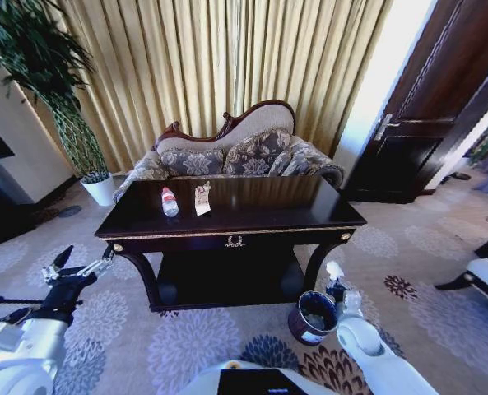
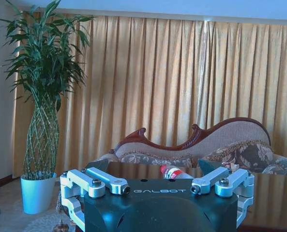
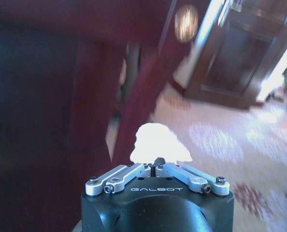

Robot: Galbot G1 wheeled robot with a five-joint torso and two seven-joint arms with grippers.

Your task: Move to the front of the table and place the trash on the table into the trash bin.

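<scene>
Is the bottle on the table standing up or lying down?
Lying down. The bottle rests on its side on the table, red cap toward the sofa.

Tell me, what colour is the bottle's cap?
Red; the bottle cap shows best in the left wrist view.

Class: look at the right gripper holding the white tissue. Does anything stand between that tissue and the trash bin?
Nothing visible does. The right gripper, shut on the crumpled white tissue, hangs just above the trash bin, beside the table, with open air beneath.

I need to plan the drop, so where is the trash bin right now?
In the head view the trash bin stands on the carpet by the table's front right leg, close beside the right pincer.
</scene>
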